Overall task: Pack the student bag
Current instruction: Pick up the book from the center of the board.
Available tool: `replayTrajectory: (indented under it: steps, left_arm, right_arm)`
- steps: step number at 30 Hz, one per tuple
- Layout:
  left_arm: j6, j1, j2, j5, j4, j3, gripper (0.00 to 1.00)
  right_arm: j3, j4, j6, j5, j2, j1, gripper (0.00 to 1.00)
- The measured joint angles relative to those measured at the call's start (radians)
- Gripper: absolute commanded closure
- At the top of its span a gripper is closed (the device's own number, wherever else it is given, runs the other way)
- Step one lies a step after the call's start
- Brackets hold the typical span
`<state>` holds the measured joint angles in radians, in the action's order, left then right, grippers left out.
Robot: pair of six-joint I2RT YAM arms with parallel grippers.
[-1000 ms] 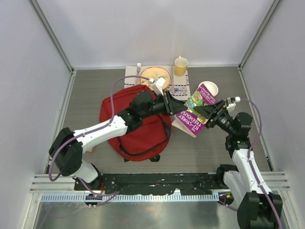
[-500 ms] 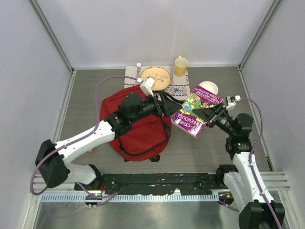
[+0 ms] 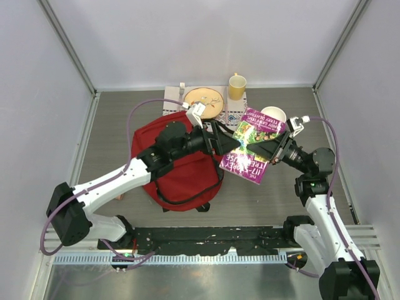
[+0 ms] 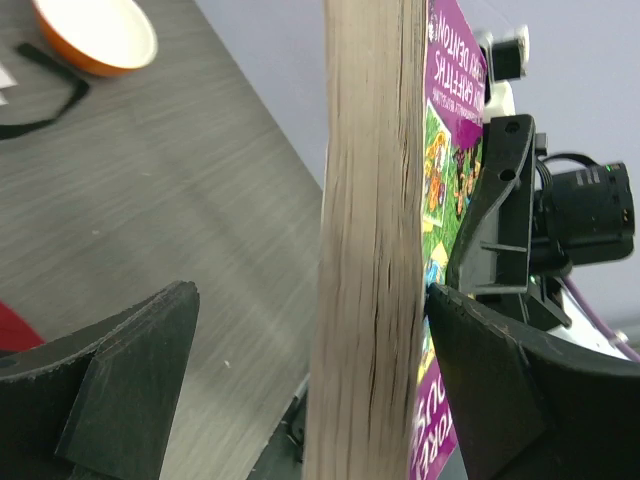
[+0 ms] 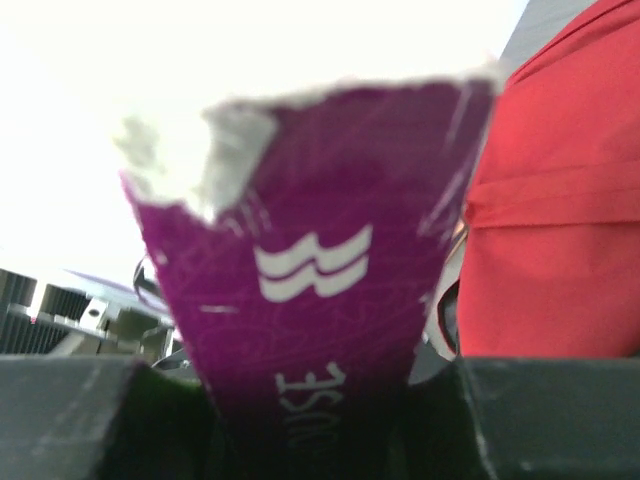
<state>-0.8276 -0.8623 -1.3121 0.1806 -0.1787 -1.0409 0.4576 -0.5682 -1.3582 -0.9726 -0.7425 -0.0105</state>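
The student bag (image 3: 181, 172), a red backpack, lies flat at the table's middle left under my left arm. A purple paperback book (image 3: 250, 147) hangs tilted above the table just right of the bag. My right gripper (image 3: 267, 149) is shut on the book's right end; the right wrist view shows the purple spine (image 5: 320, 300) clamped between the fingers, with the red bag (image 5: 560, 220) behind. My left gripper (image 3: 222, 142) stands open around the book's left end. In the left wrist view the page edge (image 4: 370, 250) sits between the spread fingers (image 4: 130, 380), close to the right one.
A patterned placemat (image 3: 236, 116) at the back holds a wooden plate (image 3: 204, 98), with a fork (image 3: 182, 87) to its left. A yellow mug (image 3: 237, 87) stands at the placemat's back right corner and a white bowl (image 3: 274, 115) sits right of it. Grey walls close in three sides.
My left gripper has opened and let go of the book. The right gripper has shut on its right end, and the book has shifted slightly left and flatter.
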Motion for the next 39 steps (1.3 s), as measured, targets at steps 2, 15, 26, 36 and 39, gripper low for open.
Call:
replayTrajectory:
  steps: [2, 15, 26, 36, 39]
  left_arm:
    - [-0.004, 0.002, -0.023, 0.045, -0.028, 0.000, 0.00]
    - [-0.064, 0.026, -0.067, 0.164, -0.238, 0.018, 0.31]
    - [-0.081, 0.031, -0.067, 0.190, -0.274, 0.038, 1.00]
    - [-0.024, 0.027, 0.205, -0.203, 0.032, 0.180, 1.00]
    - [-0.025, 0.032, 0.370, -0.382, 0.107, 0.248, 1.00]
  right_arm:
    - [0.013, -0.022, 0.000, -0.023, -0.011, -0.035, 0.99]
    - [0.041, 0.049, 0.130, -0.100, -0.037, -0.158, 0.99]
    - [0.090, 0.230, 0.299, -0.101, -0.076, -0.172, 0.42]
    - [0.188, 0.720, 0.542, 0.289, 0.008, -0.183, 0.14]
    - [0.124, 0.726, 0.513, 0.335, 0.069, -0.184, 0.14]
